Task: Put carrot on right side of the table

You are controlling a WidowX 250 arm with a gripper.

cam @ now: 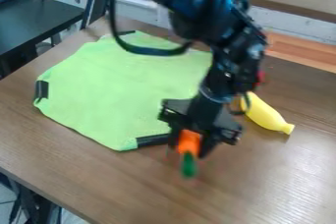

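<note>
Over the brown counter (282, 183), beside the green cloth (118, 90) — carry the carrot (189, 140), gripped snugly in the tool (191, 146), rightward; avoid the yellow toy (264, 114) — lower fully before releasing.

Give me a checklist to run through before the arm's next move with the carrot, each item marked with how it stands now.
1. Carrot held between the fingers of the gripper: ok.
2. Carrot's green end pointing away from the gripper, toward the camera's near side: ok.
3. Carrot apart from the yellow toy: ok, the toy lies further right in the view.
4. Carrot set down on the right side of the table: not ok, it is in the gripper near the corner of the green cloth.
5. Carrot's height over the table: cannot tell from this one angle.
</note>
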